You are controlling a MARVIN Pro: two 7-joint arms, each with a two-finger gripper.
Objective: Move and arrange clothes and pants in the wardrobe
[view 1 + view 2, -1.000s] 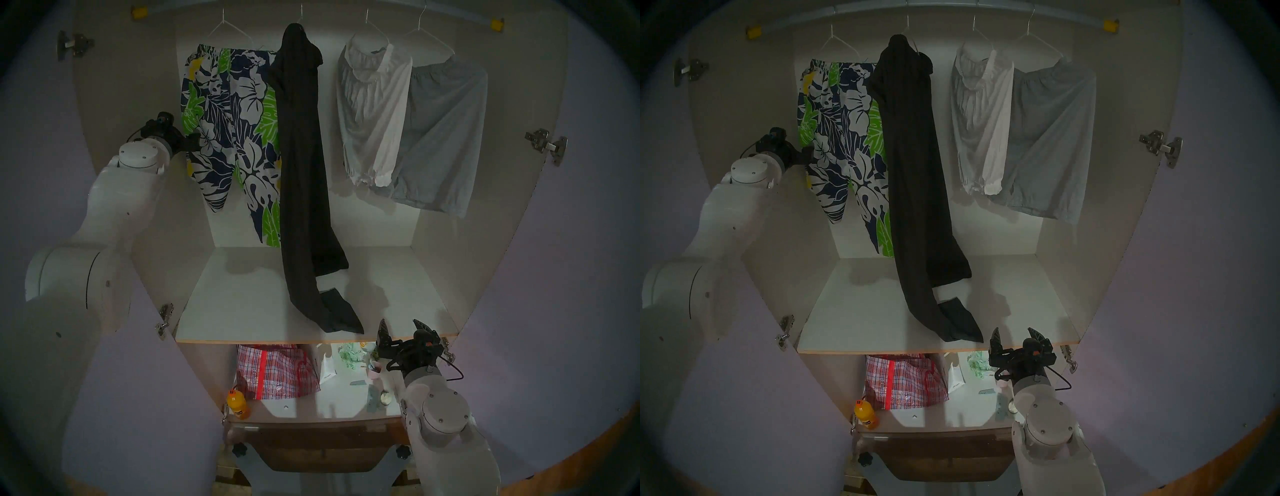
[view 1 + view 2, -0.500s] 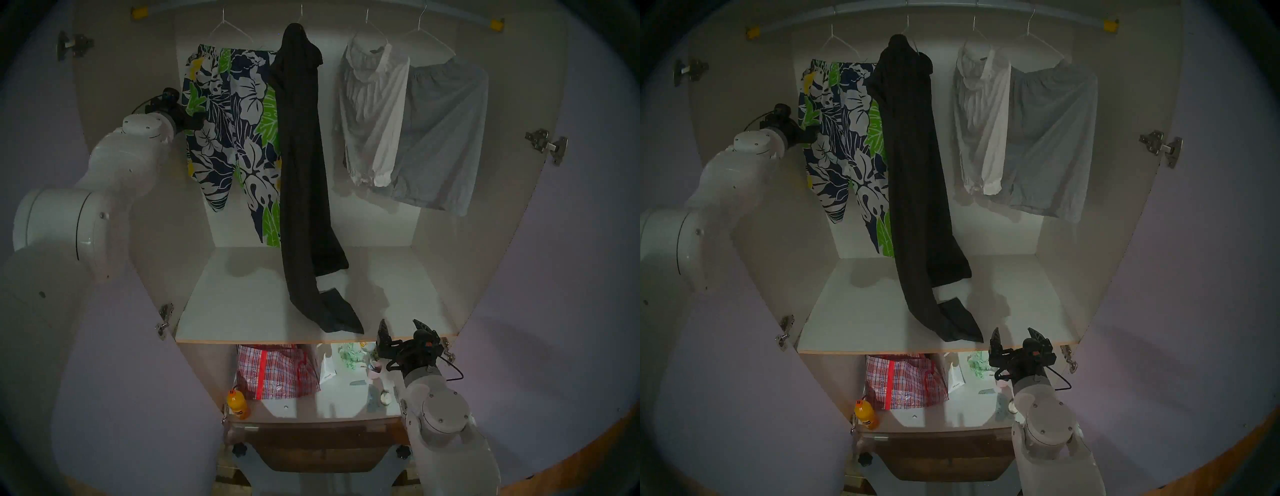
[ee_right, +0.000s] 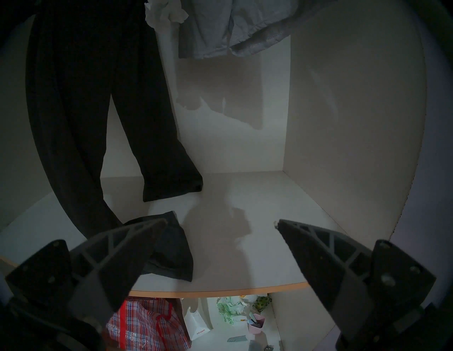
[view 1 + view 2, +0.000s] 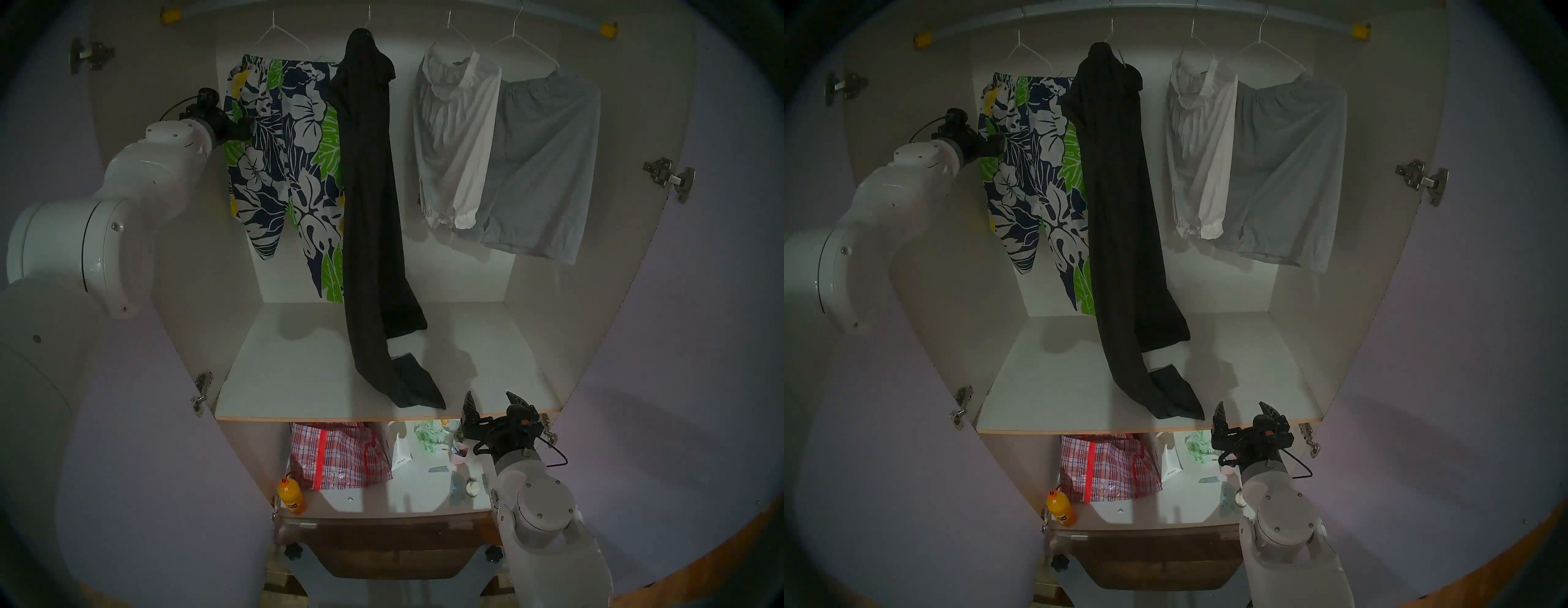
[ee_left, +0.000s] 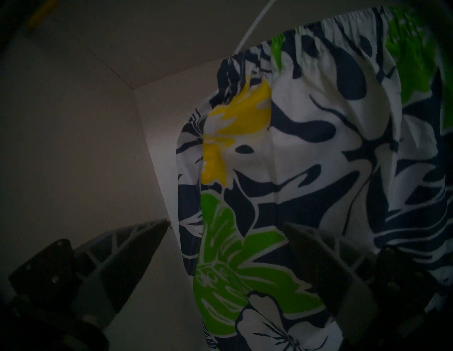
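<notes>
Four garments hang on white wire hangers from the wardrobe rail [image 4: 1081, 6]: floral shorts [image 4: 288, 170], long black trousers [image 4: 369, 191], a white ruffled blouse [image 4: 454, 140] and a grey garment [image 4: 547, 170]. The trouser legs pile on the white shelf [image 4: 297, 382]. My left gripper [image 4: 244, 127] is open at the upper left edge of the floral shorts. In the left wrist view, that edge of the shorts [image 5: 306, 147] lies between the spread fingers of my left gripper [image 5: 224, 223]. My right gripper [image 4: 490, 397] is open and empty at the shelf's front right edge, beside the trouser ends [image 3: 85, 98].
Below the shelf lie a red plaid bag [image 4: 339, 454], an orange bottle [image 4: 292, 494], a white packet and a pink cup [image 4: 460, 450] with small items. Lilac doors [image 4: 148, 467] stand open on both sides, with metal hinges [image 4: 668, 178]. The white side wall is close to my left gripper.
My left arm has risen, carrying its open gripper up along the left edge of the floral shorts. The blouse and grey garment sway slightly. The right arm has not moved.
</notes>
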